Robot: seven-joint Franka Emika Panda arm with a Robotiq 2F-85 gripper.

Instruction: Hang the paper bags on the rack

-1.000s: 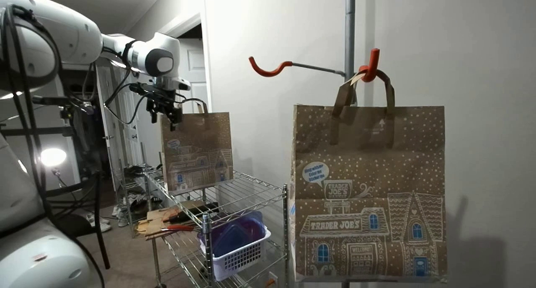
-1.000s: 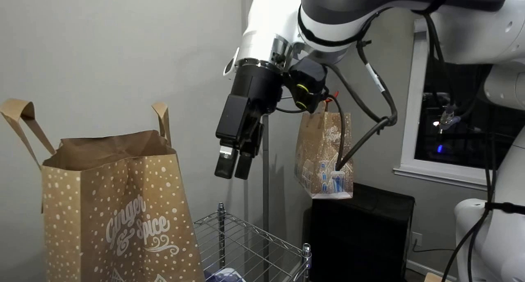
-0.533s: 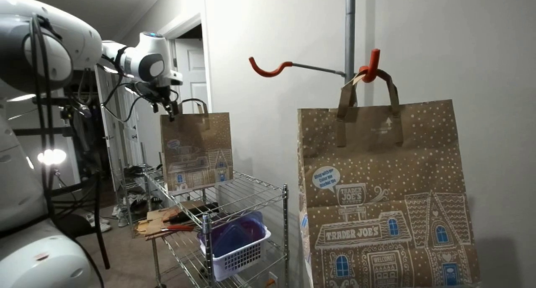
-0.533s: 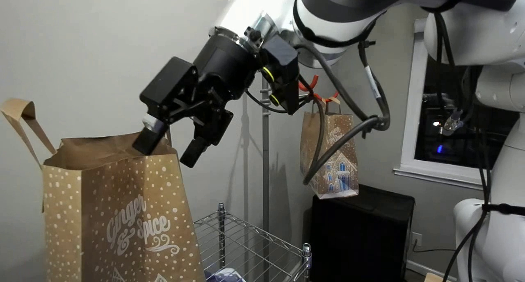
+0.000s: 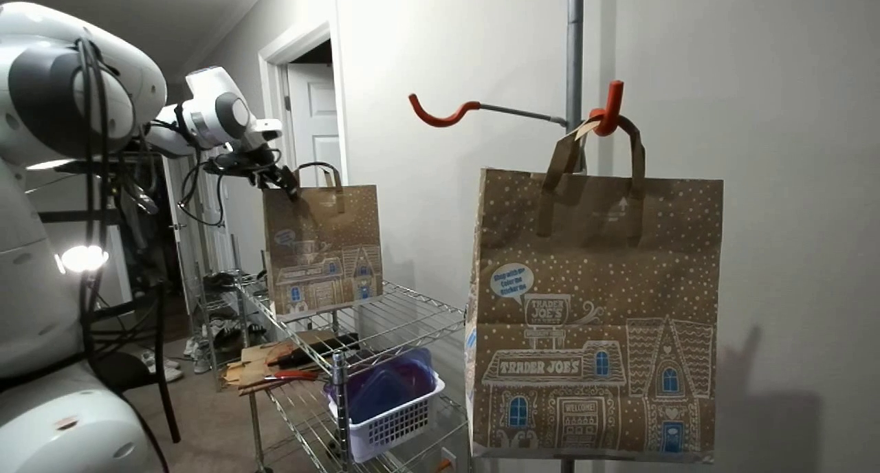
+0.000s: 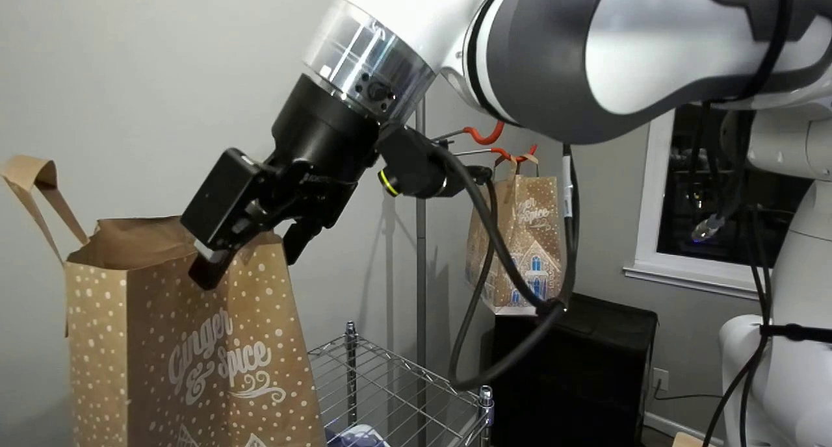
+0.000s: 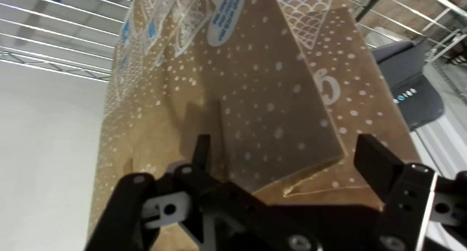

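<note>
- Round it comes! Seen in an exterior view, my gripper (image 5: 289, 184) has tipped over toward the upper corner of the standing paper bag (image 5: 326, 260) since the earlier frames, while that bag hasn't budged from the wire shelf (image 5: 419, 309). Meanwhile the hung paper bag (image 5: 598, 315) has swayed out and back, its handle (image 5: 639, 157) looped over the front hook (image 5: 608, 112) of the rack (image 5: 575, 53). The spare hook (image 5: 443, 121) carries nothing. One up, one to go, I'd judge, so the reach for this bag looks to be on.
- In an exterior view, bigger news: I've swept in from beside the rack (image 6: 421, 271), and my gripper (image 6: 252, 257) now slants at the standing paper bag (image 6: 182, 349), one finger (image 6: 209, 270) across its printed side, the other past its edge. Touching? Can't tell. One handle (image 6: 29, 171) of that bag stands up well apart from me. Back there, the hung paper bag (image 6: 534, 229) hangs on.
- Wrist view, and it's close! My jaws stand wide apart, nothing clamped, with the standing paper bag's panel (image 7: 277, 108) and a corner of its rim showing between them. No handle I can make out in the gap. Judging by that, I should line up on a handle before squeezing; pinch here and I'd probably crumple paper.
</note>
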